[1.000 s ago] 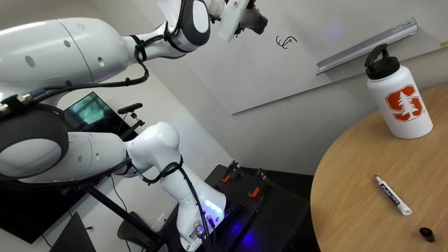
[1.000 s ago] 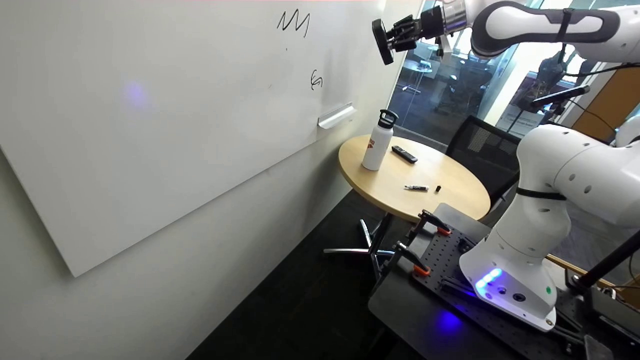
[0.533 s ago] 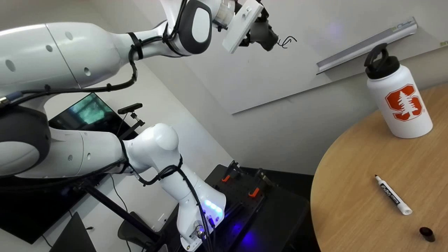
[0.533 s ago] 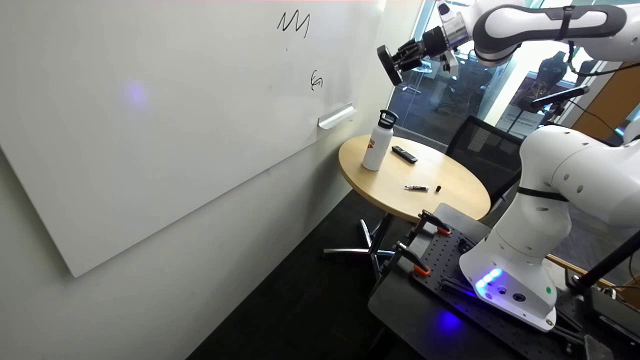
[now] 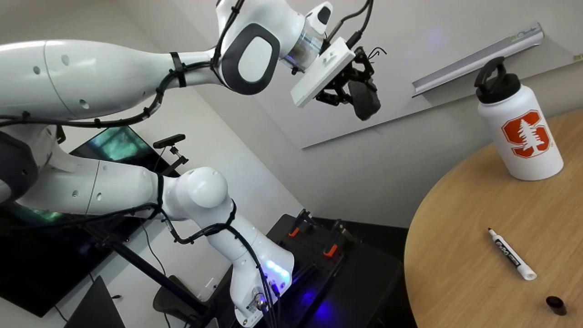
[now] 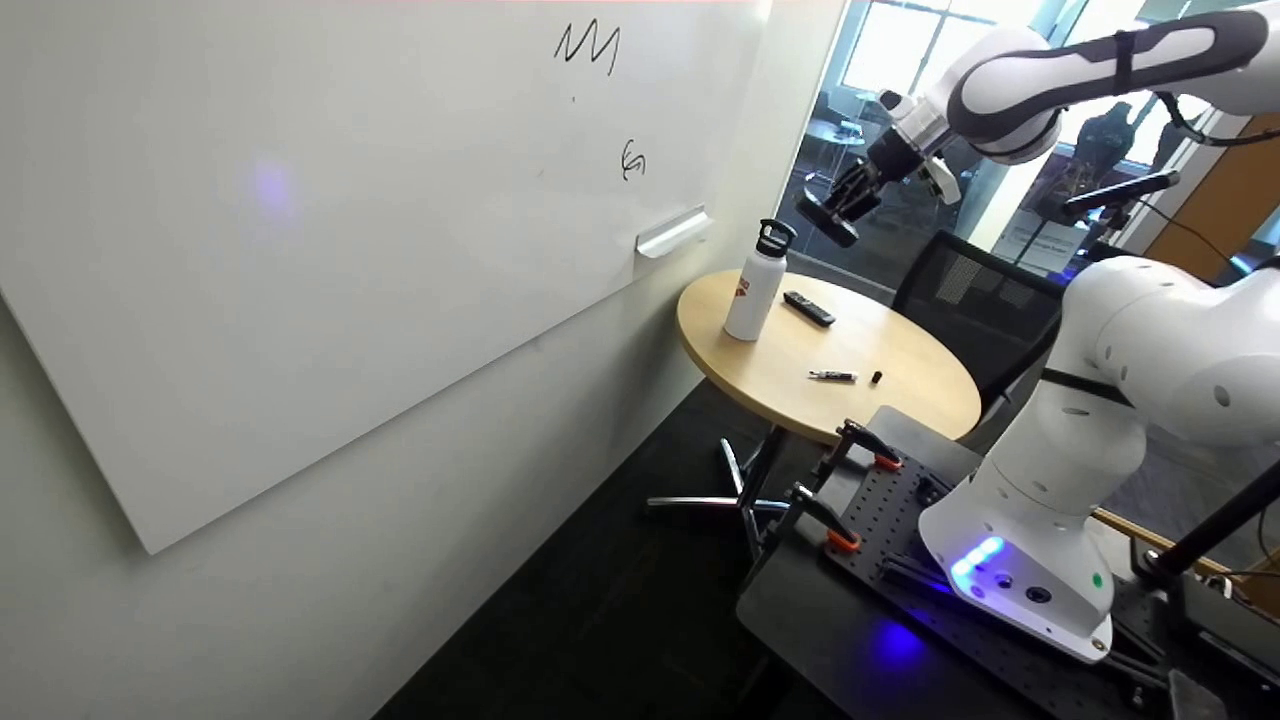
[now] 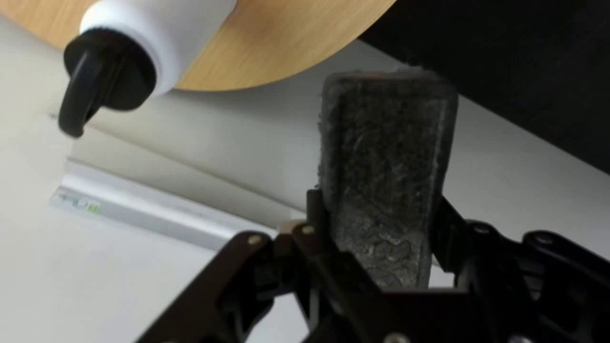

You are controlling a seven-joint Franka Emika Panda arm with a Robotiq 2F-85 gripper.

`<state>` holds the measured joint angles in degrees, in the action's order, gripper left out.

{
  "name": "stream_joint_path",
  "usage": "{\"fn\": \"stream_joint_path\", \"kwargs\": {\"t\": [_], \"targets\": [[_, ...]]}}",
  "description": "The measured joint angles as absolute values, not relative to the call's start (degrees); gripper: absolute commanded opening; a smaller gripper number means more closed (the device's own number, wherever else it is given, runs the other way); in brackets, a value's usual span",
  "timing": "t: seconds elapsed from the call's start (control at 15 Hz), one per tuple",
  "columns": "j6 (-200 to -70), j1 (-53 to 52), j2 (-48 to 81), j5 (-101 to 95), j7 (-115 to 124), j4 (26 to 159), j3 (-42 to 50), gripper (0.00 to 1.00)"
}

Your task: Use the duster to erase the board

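Stands on a base (image 6: 1020,560) showing a blue light. Runs the upper arm (image 5: 123,187) back to an elbow (image 5: 18,161) cut off at the left edge of an exterior view, then doubles forward along the forearm (image 5: 100,75). Bends at the wrist (image 5: 253,59) and slants the jaws downward in both exterior views, raised in the air. Holds the jaws clamped in a grip, with black fingers (image 7: 316,214) at either side in the wrist view.

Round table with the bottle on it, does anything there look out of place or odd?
Yes: the marker lies uncapped on the table, its dark tip bare, and what looks like its black cap lies apart from it. That's odd because an open marker may dry out.
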<state>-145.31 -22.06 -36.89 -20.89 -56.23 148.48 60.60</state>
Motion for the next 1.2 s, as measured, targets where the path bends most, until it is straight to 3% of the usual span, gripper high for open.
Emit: {"fn": "stream_joint_path", "kwargs": {"t": [0.07,0.13,0.4,0.47,1.2], "targets": [[-144.4,-20.8,-34.9,-20.1,-56.9,148.9,60.6,0.28],[-144.1,-19.7,-32.8,-19.5,-57.4,149.3,60.5,0.53],[-144.1,-16.7,-25.8,-18.5,-57.4,149.8,58.0,0.53],[-144.1,-16.7,-25.2,-18.4,-57.4,149.8,57.6,0.28],[-153.2,-10.5,-10.6,-6.0,-61.9,152.5,55.0,0.28]]}}
